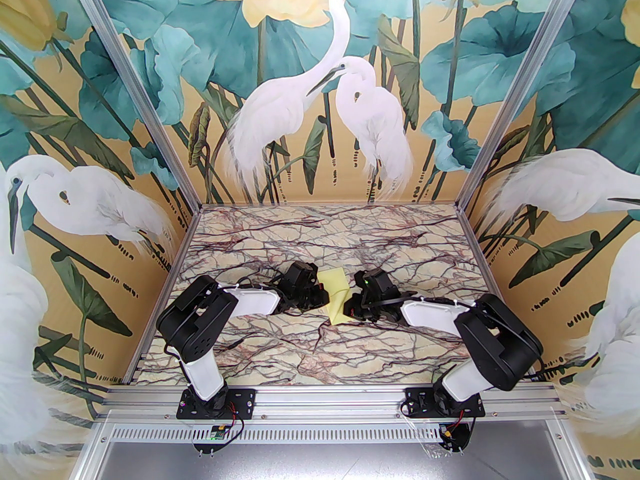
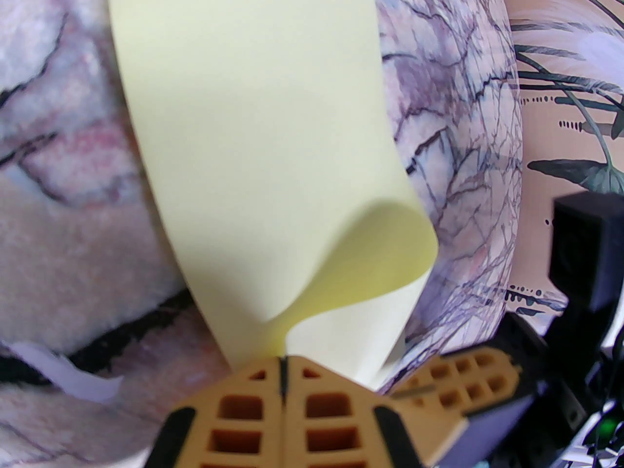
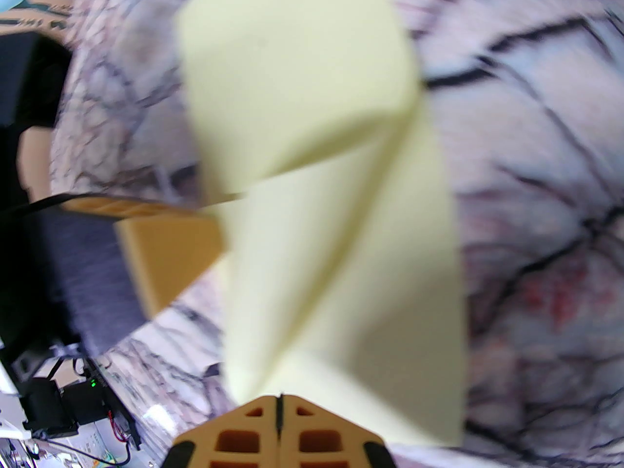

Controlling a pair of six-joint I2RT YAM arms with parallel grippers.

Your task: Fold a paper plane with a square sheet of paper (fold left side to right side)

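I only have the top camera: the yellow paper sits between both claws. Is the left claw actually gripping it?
Observer: Yes. In the left wrist view the left claw is shut, with the yellow sheet pinched at its tips.
Operator: Is the paper lying flat?
Observer: No, it curls over into a loop just beyond those tips.
Operator: And the right claw?
Observer: In the right wrist view the right claw is shut on the sheet's edge too.

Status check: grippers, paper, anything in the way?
Left gripper shut on thin pale yellow paper sheet. Right gripper shut on it too. Sheet curled between them. Small white paper scrap on marbled table, apart from it.
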